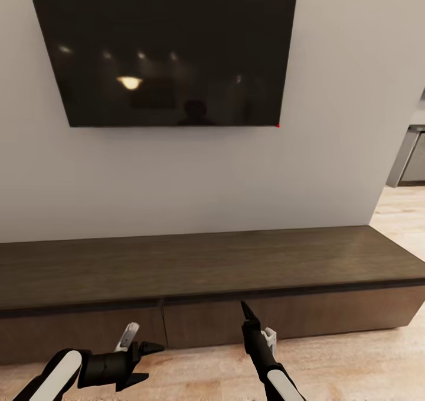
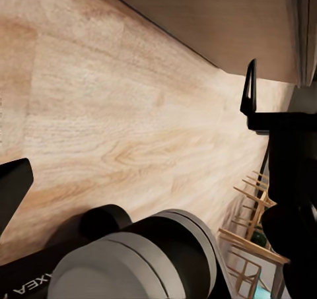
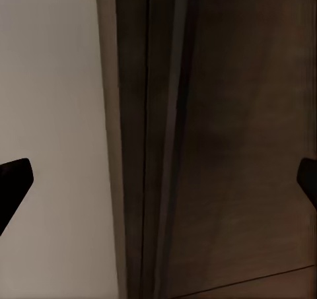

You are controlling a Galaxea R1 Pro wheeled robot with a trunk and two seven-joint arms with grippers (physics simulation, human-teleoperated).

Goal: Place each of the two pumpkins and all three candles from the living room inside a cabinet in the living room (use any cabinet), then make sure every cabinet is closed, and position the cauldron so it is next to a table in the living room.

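The long dark-brown cabinet (image 1: 200,265) runs along the white wall, and both drawer fronts I can see are shut. My left gripper (image 1: 144,364) hovers open low over the floor before the left drawer front, its fingers spread wide (image 2: 132,140) with nothing between them. My right gripper (image 1: 247,315) points up at the right drawer front, just under the cabinet's top edge. Its fingers are wide apart (image 3: 158,180) and frame the cabinet edge (image 3: 198,147) against the wall. The pumpkins, candles and cauldron are out of view.
A large black TV (image 1: 165,46) hangs on the wall above the cabinet. Pale wood floor (image 1: 354,359) lies in front. At the right the wall ends at an opening with a grey unit (image 1: 407,159). A slatted wooden frame (image 2: 254,246) stands beyond my right arm.
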